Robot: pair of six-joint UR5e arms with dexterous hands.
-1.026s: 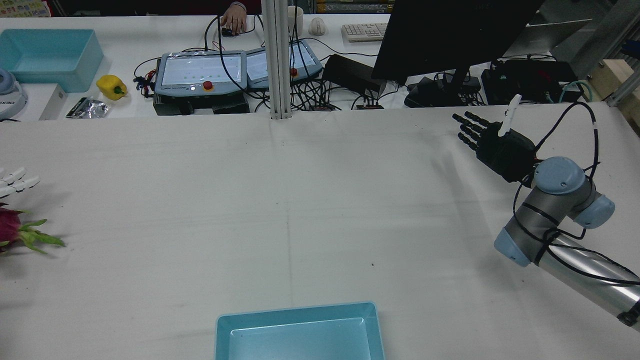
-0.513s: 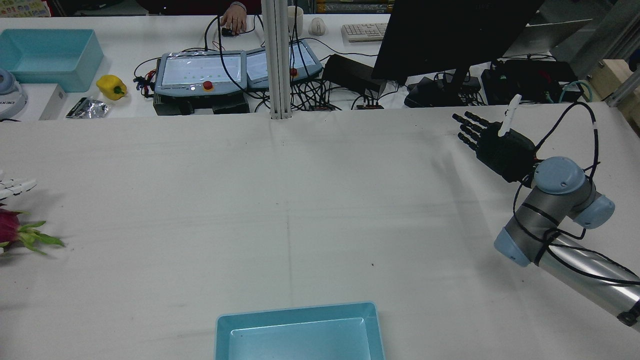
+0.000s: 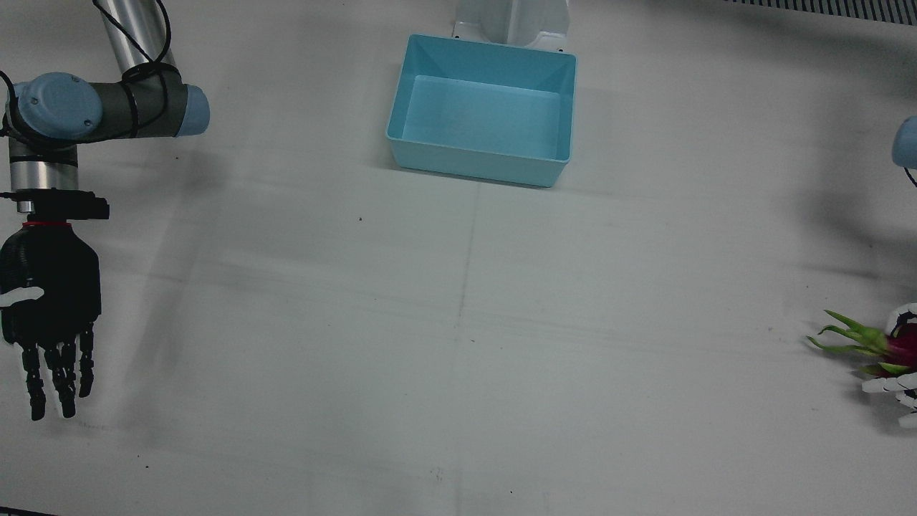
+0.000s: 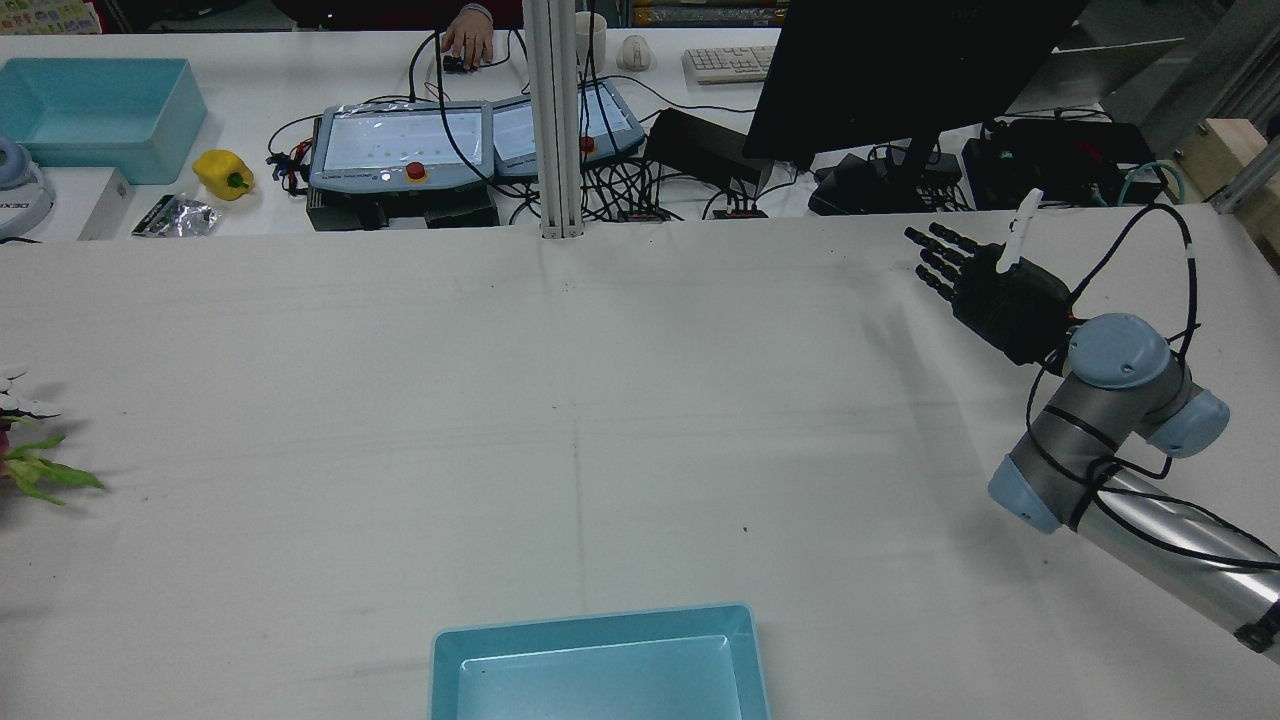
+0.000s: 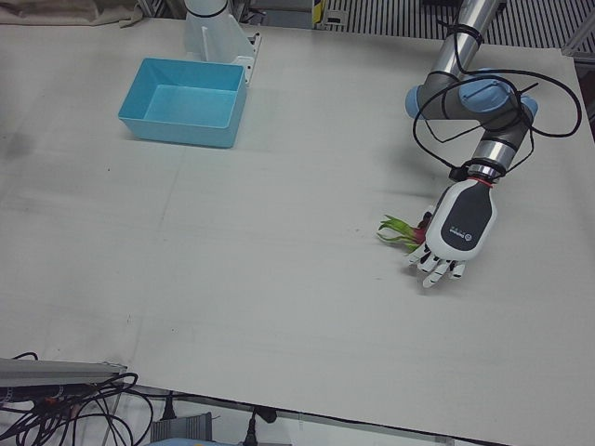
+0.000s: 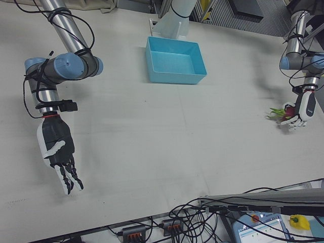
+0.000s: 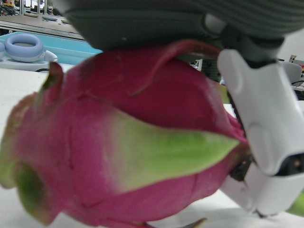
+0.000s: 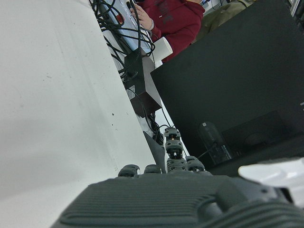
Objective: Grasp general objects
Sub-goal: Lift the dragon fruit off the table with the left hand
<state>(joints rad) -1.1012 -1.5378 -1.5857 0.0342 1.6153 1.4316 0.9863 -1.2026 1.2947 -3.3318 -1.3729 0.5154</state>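
Observation:
A magenta dragon fruit (image 3: 895, 347) with green leaf tips lies well in from the table's edge on my left side. It also shows in the left-front view (image 5: 407, 229) and fills the left hand view (image 7: 128, 147). My white left hand (image 5: 460, 223) covers it from above, with its fingers (image 3: 888, 385) curled round the fruit's sides. In the rear view only the leaf tips (image 4: 40, 475), a sliver of the fruit and my white fingertips show at the frame's edge. My black right hand (image 4: 990, 290) hovers open and empty over the far right of the table, also seen in the front view (image 3: 46, 301).
A light blue bin (image 3: 480, 161) stands empty at the table's near middle, close to the pedestals. Beyond the far edge are teach pendants (image 4: 400, 145), cables, a black monitor (image 4: 900, 70), a yellow pepper (image 4: 222, 172) and a second blue bin (image 4: 95, 115).
My left hand and the dragon fruit have moved together further left, almost out of the rear view. The right arm has not moved.

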